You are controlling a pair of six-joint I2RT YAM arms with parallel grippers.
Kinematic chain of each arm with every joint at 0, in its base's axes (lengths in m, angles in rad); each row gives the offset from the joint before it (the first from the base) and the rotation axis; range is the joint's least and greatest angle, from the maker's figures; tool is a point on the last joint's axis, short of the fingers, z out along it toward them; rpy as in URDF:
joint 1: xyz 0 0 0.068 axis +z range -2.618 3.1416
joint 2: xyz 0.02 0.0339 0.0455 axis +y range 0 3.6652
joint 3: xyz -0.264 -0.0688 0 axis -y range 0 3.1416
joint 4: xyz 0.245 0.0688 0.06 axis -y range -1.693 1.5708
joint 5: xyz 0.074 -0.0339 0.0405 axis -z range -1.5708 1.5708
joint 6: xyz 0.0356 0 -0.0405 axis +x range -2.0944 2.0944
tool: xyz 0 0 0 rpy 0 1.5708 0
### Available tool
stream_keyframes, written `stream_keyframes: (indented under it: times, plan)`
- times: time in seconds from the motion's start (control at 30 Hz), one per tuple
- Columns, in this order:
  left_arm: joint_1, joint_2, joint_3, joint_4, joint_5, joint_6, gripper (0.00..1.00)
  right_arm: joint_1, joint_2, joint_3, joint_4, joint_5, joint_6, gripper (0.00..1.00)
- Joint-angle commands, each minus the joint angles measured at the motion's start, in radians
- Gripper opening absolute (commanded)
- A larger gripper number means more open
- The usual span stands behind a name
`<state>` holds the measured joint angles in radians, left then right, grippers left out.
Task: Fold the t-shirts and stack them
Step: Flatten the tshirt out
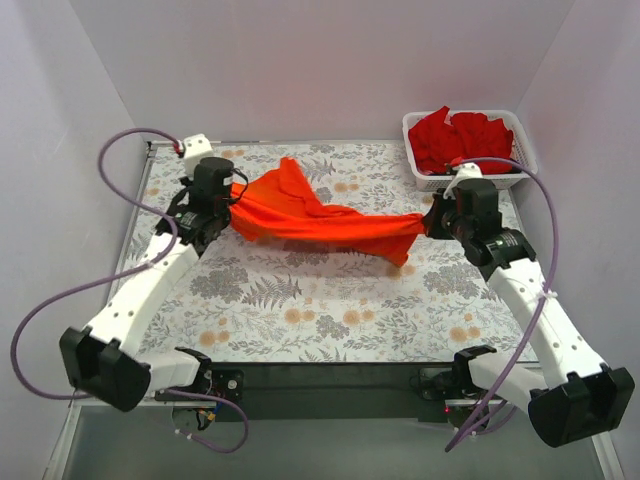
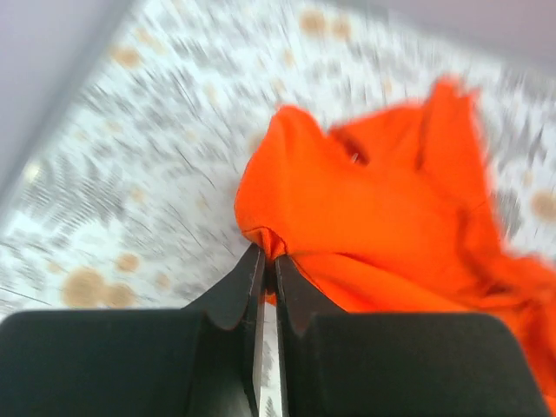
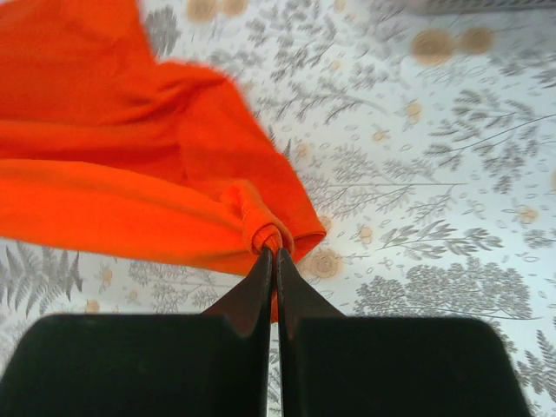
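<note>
A bright orange-red t-shirt (image 1: 310,215) hangs stretched between both arms over the floral table (image 1: 300,310). My left gripper (image 1: 232,205) is shut on its left edge; the left wrist view shows the cloth (image 2: 373,208) pinched at the tips of that gripper (image 2: 268,252). At the other end my right gripper (image 1: 430,222) is shut on a bunched fold, seen in the right wrist view as rolled fabric (image 3: 156,174) clamped where this gripper (image 3: 274,250) closes. Deeper red t-shirts (image 1: 460,138) lie piled in the white mesh basket (image 1: 520,130) at the back right.
Purple cables (image 1: 130,140) loop from both arms beyond the table's sides. White walls enclose the table on the left, back and right. The basket stands just behind the right arm's wrist.
</note>
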<state>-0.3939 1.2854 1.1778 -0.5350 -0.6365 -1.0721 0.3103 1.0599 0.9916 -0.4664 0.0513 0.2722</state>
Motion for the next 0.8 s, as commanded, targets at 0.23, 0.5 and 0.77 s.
stream_keyframes:
  times: [0.23, 0.5, 0.77]
  plan:
    - [0.087, -0.077, 0.049, -0.060, -0.148, 0.156, 0.00, -0.086, -0.078, 0.071, -0.017, 0.156, 0.068, 0.01]
    - [0.101, 0.239, 0.037, 0.012, 0.026, 0.141, 0.00, -0.094, 0.123, 0.022, 0.037, 0.059, 0.090, 0.01]
    - [0.109, 0.589, 0.342, 0.046, 0.103, 0.164, 0.05, -0.111, 0.393, 0.145, 0.091, 0.050, 0.085, 0.01]
